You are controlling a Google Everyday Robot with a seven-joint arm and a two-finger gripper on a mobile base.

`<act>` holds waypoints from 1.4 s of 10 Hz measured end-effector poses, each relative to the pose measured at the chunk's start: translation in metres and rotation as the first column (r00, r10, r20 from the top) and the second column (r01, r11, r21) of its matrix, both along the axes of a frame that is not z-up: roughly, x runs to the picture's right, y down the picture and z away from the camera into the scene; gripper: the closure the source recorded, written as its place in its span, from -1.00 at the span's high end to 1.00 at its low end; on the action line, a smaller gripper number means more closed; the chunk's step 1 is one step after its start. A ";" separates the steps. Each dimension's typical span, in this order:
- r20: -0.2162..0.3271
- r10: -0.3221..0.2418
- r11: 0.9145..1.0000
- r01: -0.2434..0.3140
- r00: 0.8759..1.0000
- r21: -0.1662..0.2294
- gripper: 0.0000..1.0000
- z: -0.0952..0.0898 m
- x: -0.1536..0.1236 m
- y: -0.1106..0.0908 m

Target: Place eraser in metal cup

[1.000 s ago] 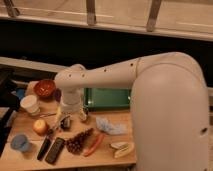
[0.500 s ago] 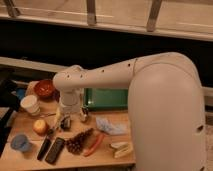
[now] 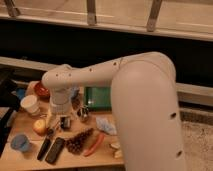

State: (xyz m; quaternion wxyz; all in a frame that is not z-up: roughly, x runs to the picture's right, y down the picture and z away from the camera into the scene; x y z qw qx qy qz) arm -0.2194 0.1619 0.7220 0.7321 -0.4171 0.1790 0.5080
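Camera view: the gripper [image 3: 61,116] hangs under the white wrist, left of centre in the frame, low over the wooden table [image 3: 20,125].
Gripper state: spread open.
Change: over the last second the wrist has drifted slightly left and downward, towards the lower-left group of objects; the eraser has not moved.
Meaning for the task: judged an approach to the pick; the eraser is not yet lifted.
Metal cup [image 3: 84,114]: upright, just right of the gripper, in front of the green tray [image 3: 97,97].
Eraser [image 3: 55,150]: flat on the table, lower left of the frame, below the gripper and apart from it, beside a narrower black stick [image 3: 44,148].
Eraser long axis: diagonal, lower left to upper right; the upper end points towards the gripper.
Outer objects: pine cone [image 3: 80,141] right of the eraser; white cup [image 3: 30,105] at left.
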 end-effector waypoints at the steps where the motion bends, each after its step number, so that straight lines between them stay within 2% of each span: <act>1: 0.011 -0.024 1.000 0.024 1.000 -0.016 0.60 0.007 -0.011 0.013; 3: 0.019 -0.041 0.998 0.042 0.999 -0.043 0.60 0.019 -0.023 0.028; 6: -0.007 -0.070 0.993 0.069 0.998 -0.097 0.60 0.040 -0.025 0.054; 11: -0.012 -0.063 0.994 0.062 0.998 -0.095 0.60 0.043 -0.022 0.053; 12: -0.008 -0.059 0.993 0.058 0.998 -0.106 0.60 0.043 -0.023 0.055; 14: 0.009 -0.018 0.988 0.019 1.000 -0.151 0.60 0.054 -0.014 0.068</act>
